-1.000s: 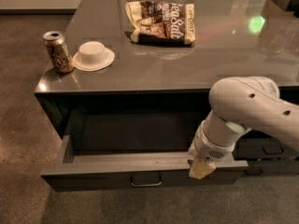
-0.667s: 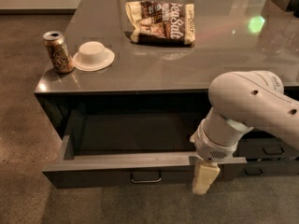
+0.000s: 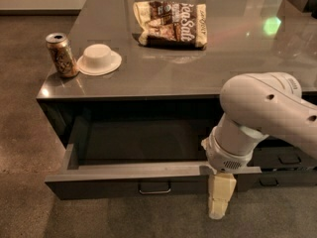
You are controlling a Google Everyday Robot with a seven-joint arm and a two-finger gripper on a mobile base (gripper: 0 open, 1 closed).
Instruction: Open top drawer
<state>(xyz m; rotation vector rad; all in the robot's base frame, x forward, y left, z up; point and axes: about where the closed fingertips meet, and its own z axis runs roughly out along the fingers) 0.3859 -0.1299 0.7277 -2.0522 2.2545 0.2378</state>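
Lowered past the top drawer, the gripper hangs open, empty; arm hides drawer's right end.

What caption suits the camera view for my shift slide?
Top drawer open; gripper hangs before its front, right of the handle; can, bowl and snack bag on the countertop.

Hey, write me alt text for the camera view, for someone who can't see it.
The top drawer of a grey counter stands pulled open, with the robot's gripper hanging before the right part of its front. On the counter sit a soda can, a white bowl and a snack bag.
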